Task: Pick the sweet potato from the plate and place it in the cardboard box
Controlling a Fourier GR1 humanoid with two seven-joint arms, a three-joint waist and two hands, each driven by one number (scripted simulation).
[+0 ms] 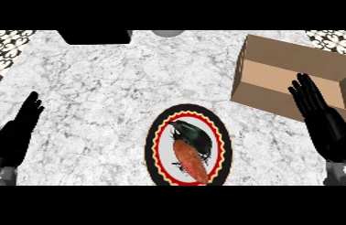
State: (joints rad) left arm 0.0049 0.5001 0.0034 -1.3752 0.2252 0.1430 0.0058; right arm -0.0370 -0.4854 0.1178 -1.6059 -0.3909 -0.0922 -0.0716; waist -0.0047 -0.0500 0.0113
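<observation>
At far left the left hand (19, 128) rests, fingers straight and together. Centre: sweet potato (191, 161) lies on the plate (154, 144), untouched. Right: right hand (319, 116), fingers straight, slightly spread, overlaps the cardboard box (283, 71). Pick and place both remain.
</observation>
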